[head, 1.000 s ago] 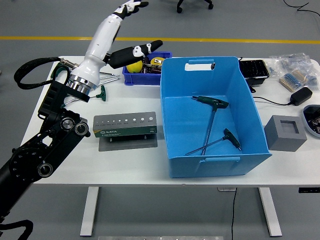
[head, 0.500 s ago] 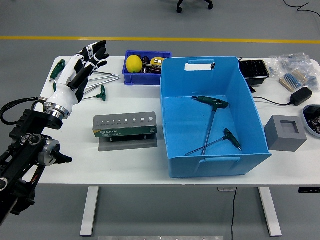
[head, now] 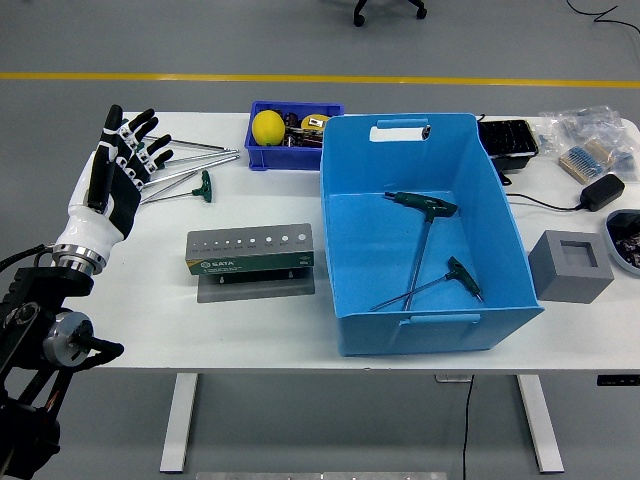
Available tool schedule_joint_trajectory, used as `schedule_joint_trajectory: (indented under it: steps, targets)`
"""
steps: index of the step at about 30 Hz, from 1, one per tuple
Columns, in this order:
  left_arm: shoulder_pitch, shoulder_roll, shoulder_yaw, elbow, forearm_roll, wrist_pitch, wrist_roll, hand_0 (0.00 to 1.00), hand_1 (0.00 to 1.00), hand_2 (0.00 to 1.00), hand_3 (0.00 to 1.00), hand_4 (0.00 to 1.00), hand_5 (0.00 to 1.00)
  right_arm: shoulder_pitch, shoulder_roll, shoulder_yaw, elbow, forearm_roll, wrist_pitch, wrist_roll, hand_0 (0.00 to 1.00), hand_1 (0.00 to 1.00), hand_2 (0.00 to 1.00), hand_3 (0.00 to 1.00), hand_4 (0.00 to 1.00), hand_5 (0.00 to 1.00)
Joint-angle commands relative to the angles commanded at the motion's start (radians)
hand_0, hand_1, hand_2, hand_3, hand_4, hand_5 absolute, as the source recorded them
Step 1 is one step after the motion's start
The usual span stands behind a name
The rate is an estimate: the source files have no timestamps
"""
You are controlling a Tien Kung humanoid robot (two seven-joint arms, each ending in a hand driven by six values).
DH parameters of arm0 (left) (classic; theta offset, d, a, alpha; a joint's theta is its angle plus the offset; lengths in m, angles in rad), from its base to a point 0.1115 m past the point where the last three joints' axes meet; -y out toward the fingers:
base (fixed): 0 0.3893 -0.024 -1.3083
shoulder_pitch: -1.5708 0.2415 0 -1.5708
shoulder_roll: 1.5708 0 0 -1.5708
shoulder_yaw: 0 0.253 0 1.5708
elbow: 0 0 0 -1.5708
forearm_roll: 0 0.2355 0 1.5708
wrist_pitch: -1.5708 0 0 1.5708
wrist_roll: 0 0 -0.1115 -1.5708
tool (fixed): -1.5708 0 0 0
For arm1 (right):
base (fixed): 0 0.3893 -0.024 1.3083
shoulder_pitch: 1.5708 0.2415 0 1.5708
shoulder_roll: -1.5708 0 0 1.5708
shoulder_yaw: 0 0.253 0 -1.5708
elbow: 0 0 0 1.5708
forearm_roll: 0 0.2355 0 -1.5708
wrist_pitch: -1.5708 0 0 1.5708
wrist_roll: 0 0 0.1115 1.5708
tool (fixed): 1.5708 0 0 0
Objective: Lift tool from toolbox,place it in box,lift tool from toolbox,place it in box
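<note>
The large blue box stands right of the table's centre and holds two T-handle tools: the longer one has its green handle toward twelve o'clock and its shaft running to six, and the shorter one lies across it with its handle toward three o'clock. At eleven o'clock from the box, touching its far left corner, a small blue bin holds a yellow ball and small parts too jumbled to tell apart. At nine o'clock from the box sits the green-and-grey tool holder, its row of holes on top. Further toward ten o'clock, more T-handle tools lie loose on the table. The left hand hangs over their handle ends, fingers spread, gripping nothing. A grey block with a square recess stands at three o'clock.
</note>
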Motion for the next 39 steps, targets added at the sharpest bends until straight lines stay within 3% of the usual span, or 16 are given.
schedule_joint_trajectory:
  steps: [4, 10, 39]
  targets:
    - [0.015, -0.020, -0.034, -0.013, 0.015, 0.002, 0.000, 0.835, 0.833, 0.918, 0.819, 0.996, 0.868, 0.003, -0.001, -0.006, -0.001, 0.004, 0.001, 0.004, 0.697, 0.649, 0.735, 0.652, 0.870, 0.813]
    - [0.003, -0.012, -0.053, -0.021, 0.029, 0.002, -0.003, 0.832, 0.829, 0.908, 0.815, 0.998, 0.902, 0.009, -0.004, -0.013, -0.001, 0.009, 0.001, 0.005, 0.697, 0.649, 0.736, 0.652, 0.869, 0.813]
    - [0.012, -0.017, -0.059, -0.018, 0.046, 0.008, 0.005, 0.823, 0.820, 0.908, 0.816, 0.998, 0.911, 0.004, -0.001, -0.015, 0.002, 0.009, -0.001, 0.000, 0.696, 0.649, 0.735, 0.649, 0.867, 0.813]
